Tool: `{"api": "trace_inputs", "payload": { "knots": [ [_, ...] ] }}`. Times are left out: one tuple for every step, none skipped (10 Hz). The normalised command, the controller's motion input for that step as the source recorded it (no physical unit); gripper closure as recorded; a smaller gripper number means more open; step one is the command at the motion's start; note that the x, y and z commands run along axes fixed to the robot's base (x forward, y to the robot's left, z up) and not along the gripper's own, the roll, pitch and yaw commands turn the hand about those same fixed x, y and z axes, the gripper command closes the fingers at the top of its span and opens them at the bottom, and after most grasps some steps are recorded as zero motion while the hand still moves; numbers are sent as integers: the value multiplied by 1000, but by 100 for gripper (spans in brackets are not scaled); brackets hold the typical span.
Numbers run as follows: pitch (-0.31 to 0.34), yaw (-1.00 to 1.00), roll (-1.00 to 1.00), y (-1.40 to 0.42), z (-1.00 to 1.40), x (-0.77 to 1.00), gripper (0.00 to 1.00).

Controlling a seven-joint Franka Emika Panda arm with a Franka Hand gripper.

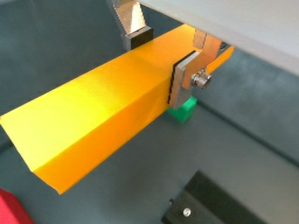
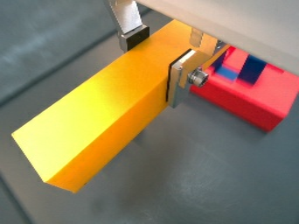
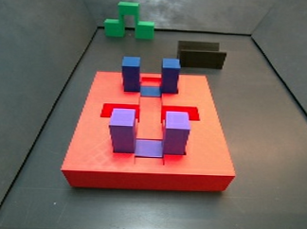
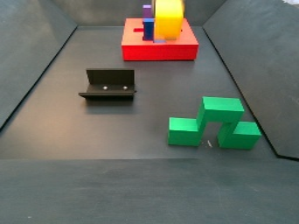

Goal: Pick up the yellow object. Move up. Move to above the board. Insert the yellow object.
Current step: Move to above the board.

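Observation:
My gripper (image 1: 162, 57) is shut on the yellow object (image 1: 100, 109), a long yellow-orange bar, with one silver finger (image 1: 187, 79) flat on each long side near the middle. Both wrist views show this grip; the gripper (image 2: 159, 57) holds the bar (image 2: 100, 118) off the floor. In a side view the bar (image 4: 170, 19) is held level, seen end-on, at the red board (image 4: 160, 48), in front of its blue-purple posts. A corner of the board (image 2: 251, 92) lies beyond the gripper. The other side view shows the board (image 3: 149, 135) with its slots bare; the bar and gripper are out of that view.
The green blocks (image 4: 214, 122) stand in a cluster on the dark floor, also seen far back in a side view (image 3: 127, 21), with one under the bar (image 1: 181, 109). The dark fixture (image 4: 108, 85) stands between them and the board, and also shows in the other side view (image 3: 201, 56).

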Motion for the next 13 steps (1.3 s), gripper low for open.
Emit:
{"api": "trace_inputs", "payload": {
  "knots": [
    [59,4,18,-5,1400,-3,100],
    [54,7,19,-2,686,24,100],
    [50,7,15,-4,228,45,100],
    [347,112,-70,-1400,221,-35,100],
    [334,99,-26,-1400,219,-39,100],
    [262,68,-14,-1400,227,-32,100],
    [192,34,-34,-1400,227,-24,100],
    [148,30,-15,-1400,227,-14,100],
    [131,25,8,-1400,234,0,100],
    [132,14,-3,-1400,241,34,100],
    [133,14,14,-1400,249,67,100],
    [146,13,14,-718,137,70,100],
    [147,9,6,-337,72,82,100]
  ]
}}
